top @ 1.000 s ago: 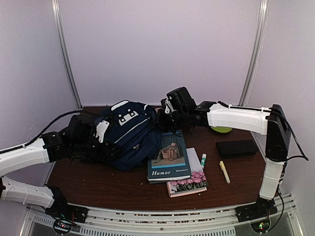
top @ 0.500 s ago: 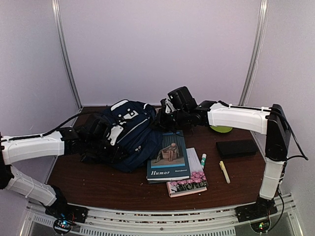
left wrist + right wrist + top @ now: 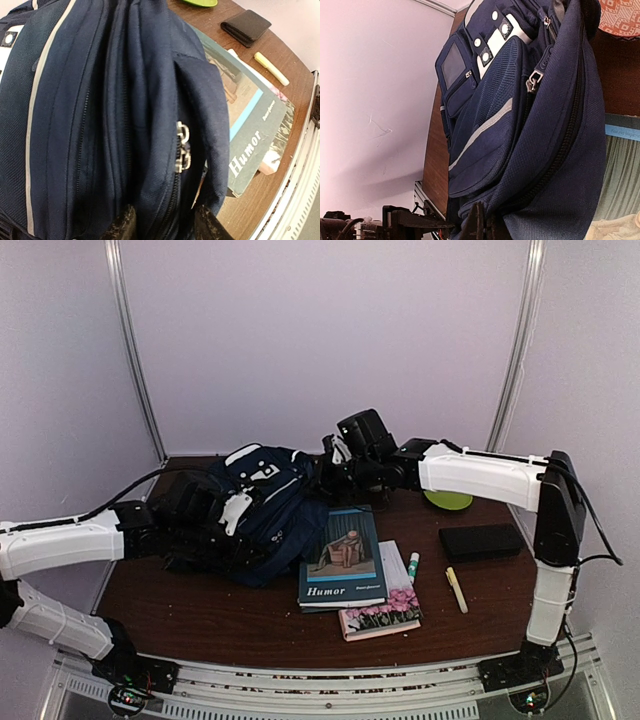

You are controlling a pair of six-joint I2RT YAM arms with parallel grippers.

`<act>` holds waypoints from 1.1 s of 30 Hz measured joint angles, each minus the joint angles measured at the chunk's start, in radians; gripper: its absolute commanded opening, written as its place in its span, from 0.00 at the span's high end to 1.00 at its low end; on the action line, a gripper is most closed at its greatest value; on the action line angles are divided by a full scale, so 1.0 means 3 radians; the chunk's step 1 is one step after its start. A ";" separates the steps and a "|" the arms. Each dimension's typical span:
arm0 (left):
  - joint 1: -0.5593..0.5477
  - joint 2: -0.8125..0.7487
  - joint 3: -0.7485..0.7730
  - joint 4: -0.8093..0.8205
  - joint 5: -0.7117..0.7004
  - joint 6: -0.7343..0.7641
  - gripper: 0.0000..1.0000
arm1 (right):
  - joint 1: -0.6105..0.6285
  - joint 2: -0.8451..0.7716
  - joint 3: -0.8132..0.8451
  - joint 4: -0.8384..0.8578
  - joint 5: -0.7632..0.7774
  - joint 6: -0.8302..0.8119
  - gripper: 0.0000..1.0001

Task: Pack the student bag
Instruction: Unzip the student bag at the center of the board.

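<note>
The dark wooden surface (image 3: 200, 625) carries the student bag (image 3: 270, 515) slumped at the left rear, a Humor book (image 3: 345, 560) just beside it (overlapping a flower-covered book (image 3: 385, 615)), then a green-capped stick (image 3: 413, 565), a yellow highlighter (image 3: 456, 590), a black case (image 3: 482, 540) and a green disc (image 3: 448, 501) on the right.

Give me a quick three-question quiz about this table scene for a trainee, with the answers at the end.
1. True or false: the Humor book is already inside the student bag.
2. Which lies nearest the black case? A) yellow highlighter B) student bag C) Humor book
3. What are the right jaws shut on?
Key: 1 false, it lies out on the table. 2 A. 3 the student bag's fabric.
</note>
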 measured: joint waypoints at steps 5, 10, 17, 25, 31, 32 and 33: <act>-0.0017 -0.0014 -0.0074 0.0008 -0.0003 -0.0003 0.38 | 0.0028 0.0022 0.0047 -0.0011 0.0000 0.0011 1.00; -0.0023 0.0024 -0.0144 0.0024 -0.0071 -0.0024 0.75 | 0.0046 0.0022 0.0050 -0.0023 0.0001 0.0006 1.00; -0.0047 -0.0008 -0.0144 0.0005 -0.0280 -0.0027 1.00 | 0.0048 0.0022 0.0062 -0.0106 0.0015 -0.0120 0.75; -0.0050 -0.0554 -0.0144 -0.0161 -0.0495 -0.0025 1.00 | 0.0126 -0.0182 0.0010 -0.0205 0.0089 -0.0684 0.44; -0.0042 -0.0787 -0.0144 -0.0161 -0.0497 -0.0024 1.00 | 0.0334 -0.0806 -0.0237 -0.0139 0.0305 -0.1095 0.48; -0.0042 -0.0793 -0.0146 -0.0158 -0.0497 -0.0024 1.00 | 0.0380 -0.0856 -0.0224 -0.0098 0.0322 -0.1139 0.51; -0.0042 -0.0797 -0.0156 -0.0144 -0.0497 -0.0024 1.00 | 0.0437 -0.0885 -0.0181 -0.0072 0.0343 -0.1180 0.53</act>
